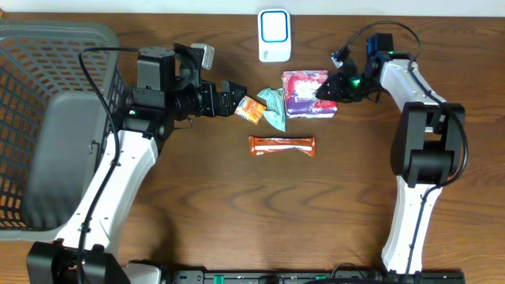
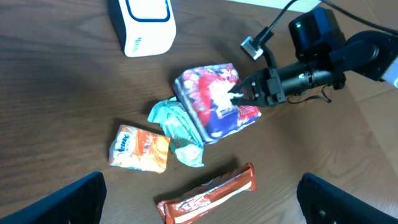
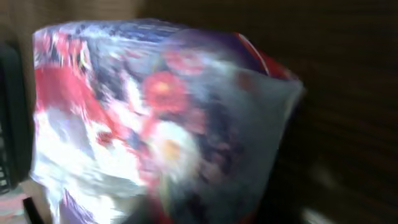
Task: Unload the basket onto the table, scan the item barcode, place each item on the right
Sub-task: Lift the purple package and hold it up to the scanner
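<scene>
Big grey basket (image 1: 55,33) at the far left. Left gripper (image 1: 235,99) wide open. Right gripper (image 1: 325,91) pinched tight on the flowery packet (image 1: 304,95), below the white scanner (image 1: 274,35), touching the green bag (image 1: 274,109). Little orange bag (image 1: 251,110) right by the open one.

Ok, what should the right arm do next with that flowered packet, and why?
Probably lift the flowered packet slightly. The right gripper looks closed on its edge, but the packet lies against the teal wrapper, and the white scanner stands apart, beyond it.
</scene>
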Robot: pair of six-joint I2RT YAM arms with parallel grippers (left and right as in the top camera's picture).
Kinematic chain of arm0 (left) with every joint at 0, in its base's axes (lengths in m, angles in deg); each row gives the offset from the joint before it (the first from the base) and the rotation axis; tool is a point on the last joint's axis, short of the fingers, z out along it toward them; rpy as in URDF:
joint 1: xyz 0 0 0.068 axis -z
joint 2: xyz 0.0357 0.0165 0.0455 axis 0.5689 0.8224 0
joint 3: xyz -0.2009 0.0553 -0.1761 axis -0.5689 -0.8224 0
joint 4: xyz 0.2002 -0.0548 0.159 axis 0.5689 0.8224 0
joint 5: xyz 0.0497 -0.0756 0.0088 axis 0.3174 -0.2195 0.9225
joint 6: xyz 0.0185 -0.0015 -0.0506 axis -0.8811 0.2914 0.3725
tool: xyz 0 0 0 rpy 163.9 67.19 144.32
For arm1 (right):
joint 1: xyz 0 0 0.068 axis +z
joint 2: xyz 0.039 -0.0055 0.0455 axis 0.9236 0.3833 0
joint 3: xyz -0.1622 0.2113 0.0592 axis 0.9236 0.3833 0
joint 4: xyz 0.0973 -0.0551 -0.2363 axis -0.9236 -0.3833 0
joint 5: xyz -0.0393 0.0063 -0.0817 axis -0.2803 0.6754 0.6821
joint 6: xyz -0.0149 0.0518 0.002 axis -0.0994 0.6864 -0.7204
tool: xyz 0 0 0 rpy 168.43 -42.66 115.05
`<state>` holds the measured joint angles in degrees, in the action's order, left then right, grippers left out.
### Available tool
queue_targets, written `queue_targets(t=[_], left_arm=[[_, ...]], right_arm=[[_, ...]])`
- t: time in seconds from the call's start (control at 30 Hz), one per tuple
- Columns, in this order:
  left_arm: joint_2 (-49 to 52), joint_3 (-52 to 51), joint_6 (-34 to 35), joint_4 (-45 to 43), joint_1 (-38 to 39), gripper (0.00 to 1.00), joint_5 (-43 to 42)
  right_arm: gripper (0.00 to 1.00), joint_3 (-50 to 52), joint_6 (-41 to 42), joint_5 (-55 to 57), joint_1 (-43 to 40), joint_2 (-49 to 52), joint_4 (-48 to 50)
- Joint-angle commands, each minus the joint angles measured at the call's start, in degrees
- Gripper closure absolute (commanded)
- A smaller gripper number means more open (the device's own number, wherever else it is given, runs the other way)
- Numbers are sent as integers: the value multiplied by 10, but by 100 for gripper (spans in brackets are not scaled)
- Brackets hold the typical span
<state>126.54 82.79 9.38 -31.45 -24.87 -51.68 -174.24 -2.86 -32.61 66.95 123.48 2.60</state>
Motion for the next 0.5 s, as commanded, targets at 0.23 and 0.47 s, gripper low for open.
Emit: queue_targets(t=[0.23, 0.47], left_arm=[[3, 2, -6, 1, -3, 2, -1], [3, 2, -6, 1, -3, 2, -1]], right_arm=[[99, -216, 130, 1, 15, -22, 10], [99, -222, 222, 85, 75, -14, 215]])
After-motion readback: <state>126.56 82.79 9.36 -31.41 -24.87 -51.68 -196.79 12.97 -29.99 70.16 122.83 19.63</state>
